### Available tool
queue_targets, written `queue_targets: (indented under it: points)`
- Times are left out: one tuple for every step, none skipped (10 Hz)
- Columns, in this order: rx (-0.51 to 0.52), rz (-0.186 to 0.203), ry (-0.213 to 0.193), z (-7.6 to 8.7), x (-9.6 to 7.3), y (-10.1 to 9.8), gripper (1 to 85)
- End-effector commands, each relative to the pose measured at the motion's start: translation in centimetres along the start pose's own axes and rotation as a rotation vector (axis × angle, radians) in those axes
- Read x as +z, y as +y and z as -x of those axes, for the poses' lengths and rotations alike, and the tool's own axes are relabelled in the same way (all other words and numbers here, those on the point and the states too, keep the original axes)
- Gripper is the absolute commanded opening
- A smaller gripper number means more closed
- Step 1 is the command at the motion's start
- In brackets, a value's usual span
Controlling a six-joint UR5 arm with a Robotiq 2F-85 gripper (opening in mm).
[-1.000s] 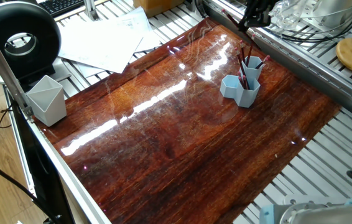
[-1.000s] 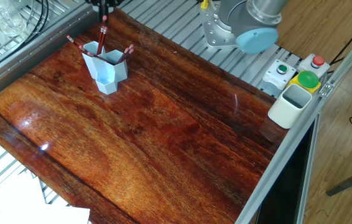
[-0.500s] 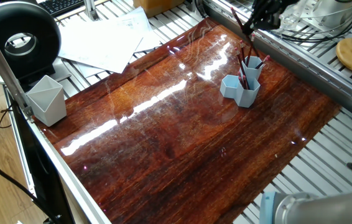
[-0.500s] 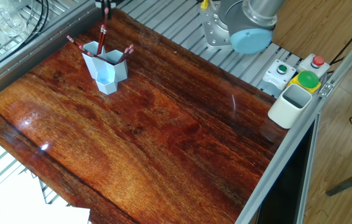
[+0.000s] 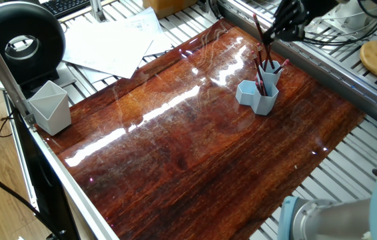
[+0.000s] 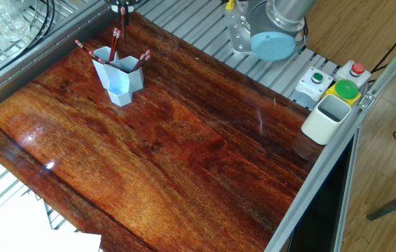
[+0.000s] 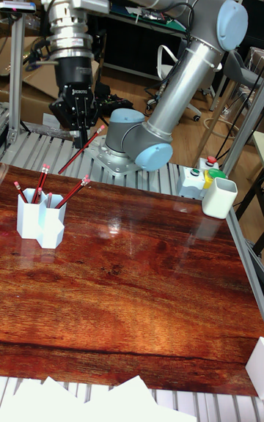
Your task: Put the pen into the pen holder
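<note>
The light blue pen holder (image 7: pixel 40 226) of joined hexagonal tubes stands near the left end of the wooden board, and several red pens lean in it. My gripper (image 7: pixel 77 123) hangs above and just behind it, shut on another red pen (image 7: pixel 77 152). That pen is tilted, its lower tip up over the holder's rim. From the one fixed view the gripper (image 5: pixel 287 19) sits past the board's far edge, the pen (image 5: pixel 259 28) slanting down toward the pen holder (image 5: pixel 258 95). In the other fixed view the gripper (image 6: pixel 122 6) is cut by the top edge above the pen holder (image 6: pixel 119 78).
A pale grey-white angular cup (image 5: pixel 48 107) stands on the board's corner beside a button box (image 6: pixel 338 85). The robot base (image 7: pixel 136 147) rises behind the glossy wooden board (image 5: pixel 175 147). Loose papers (image 5: pixel 108 40) and a black round device (image 5: pixel 18 43) lie beyond one side.
The gripper has shifted to the right in the one fixed view, carrying the pen with it. The arm's elbow has swung along. The holder and its pens are unchanged.
</note>
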State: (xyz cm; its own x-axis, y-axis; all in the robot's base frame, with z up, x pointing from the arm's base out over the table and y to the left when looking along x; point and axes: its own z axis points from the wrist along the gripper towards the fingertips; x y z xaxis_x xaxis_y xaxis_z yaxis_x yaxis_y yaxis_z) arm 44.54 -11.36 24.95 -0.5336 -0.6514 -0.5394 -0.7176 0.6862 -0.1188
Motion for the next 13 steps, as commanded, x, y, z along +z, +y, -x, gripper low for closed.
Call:
queue_targets:
  points:
    - [-0.003,-0.017,-0.044,-0.5,1.0,0.2,1.0]
    - [-0.011,-0.025,-0.046,-0.7,1.3,-0.1,1.0]
    - [-0.018,-0.03,-0.05,-1.0,1.7,-0.2,1.0]
    - [-0.022,-0.03,-0.058,-1.3,2.0,-0.2,1.0]
    - [-0.026,-0.033,-0.067,-1.5,2.2,-0.1,1.0]
    - [-0.027,-0.039,-0.074,-1.7,2.6,-0.1,1.0]
    - [-0.029,-0.044,-0.083,-1.7,2.8,-0.1,1.0]
    - [-0.029,-0.044,-0.094,-1.5,2.9,-0.1,1.0]
    - [-0.031,-0.045,-0.098,-1.4,2.9,-0.1,1.0]
    - [-0.035,-0.049,-0.101,-1.5,2.9,-0.2,1.0]
    - [-0.041,-0.05,-0.11,-1.7,3.2,-0.2,1.0]
    - [-0.047,-0.049,-0.123,-1.7,3.5,-0.1,1.0]
    - [-0.052,-0.053,-0.131,-1.9,3.8,-0.2,1.0]
